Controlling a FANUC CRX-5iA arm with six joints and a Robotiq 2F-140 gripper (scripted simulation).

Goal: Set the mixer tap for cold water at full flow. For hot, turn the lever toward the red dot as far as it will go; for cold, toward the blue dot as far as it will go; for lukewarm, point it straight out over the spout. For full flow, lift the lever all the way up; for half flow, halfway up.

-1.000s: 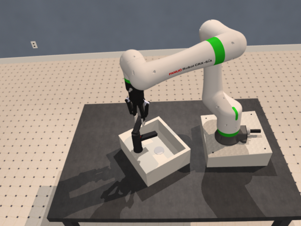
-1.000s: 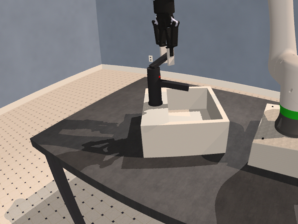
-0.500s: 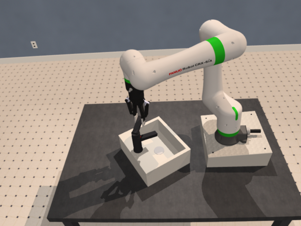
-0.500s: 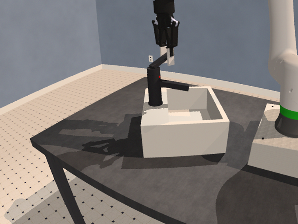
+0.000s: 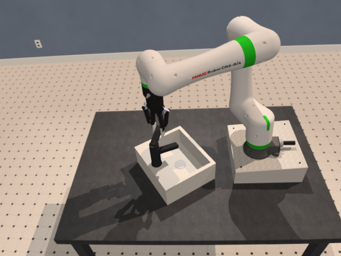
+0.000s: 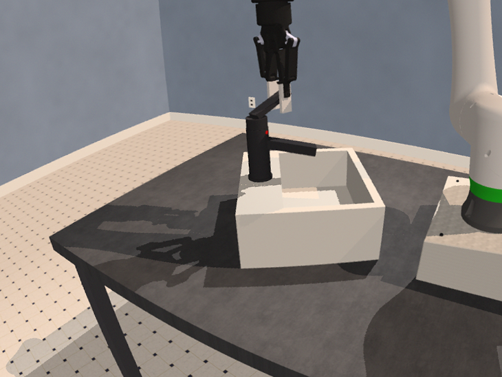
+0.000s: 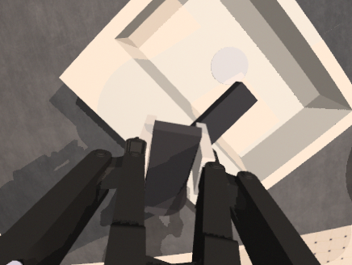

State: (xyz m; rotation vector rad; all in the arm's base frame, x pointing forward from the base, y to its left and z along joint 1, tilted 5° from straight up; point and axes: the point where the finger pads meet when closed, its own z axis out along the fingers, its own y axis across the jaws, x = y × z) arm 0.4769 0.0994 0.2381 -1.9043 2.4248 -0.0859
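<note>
Jaws clamp the raised lever point(image 6: 264, 106) — swung off the spout point(image 6: 295, 146)

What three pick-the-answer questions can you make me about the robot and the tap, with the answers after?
1. Where is the tap mounted?
A. on one side of the sink's rim
B. on the floor
C. on the arm's base

2. What colour dot shows on the tap body?
A. green
B. red
C. yellow

3. What is the gripper doing?
A. hanging open
B. shut on the lever
C. shut on the spout

Answers: 1 A, the tap stands on the white sink rim. 2 B, a red dot faces the exterior view. 3 B, its fingers clamp the raised lever tip.
</note>
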